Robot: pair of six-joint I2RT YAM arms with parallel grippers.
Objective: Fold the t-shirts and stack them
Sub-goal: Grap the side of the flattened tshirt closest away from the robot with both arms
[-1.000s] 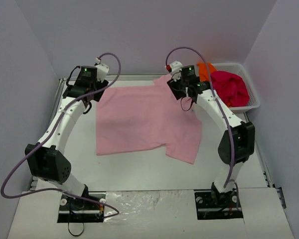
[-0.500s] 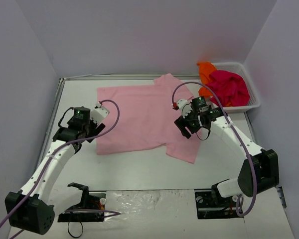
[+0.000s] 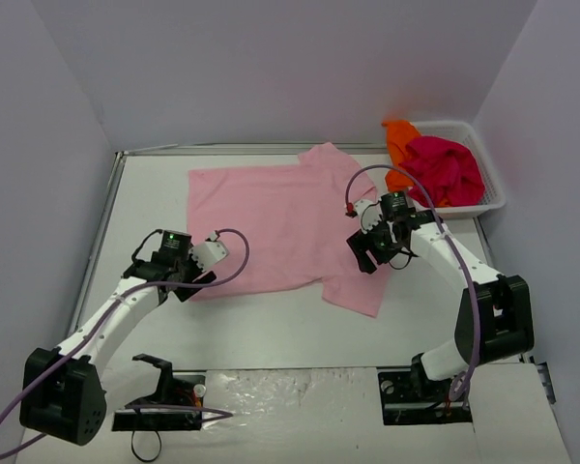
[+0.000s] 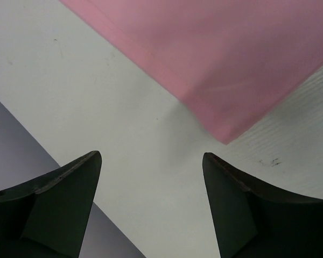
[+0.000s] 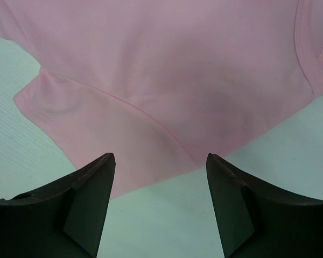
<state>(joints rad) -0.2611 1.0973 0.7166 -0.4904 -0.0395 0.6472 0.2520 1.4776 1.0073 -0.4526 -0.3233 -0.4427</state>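
Ideally, the pink t-shirt (image 3: 271, 227), spread flat on the table (image 3: 271, 329), was to be pinched low at its near edge by the left gripper (image 4: 151, 161) and right gripper (image 5: 160, 158), both gaping empty.

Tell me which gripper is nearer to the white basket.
Right. The right gripper hangs over the right part of the pink shirt, on the basket side; the left gripper is by that shirt's near left corner, across the table.
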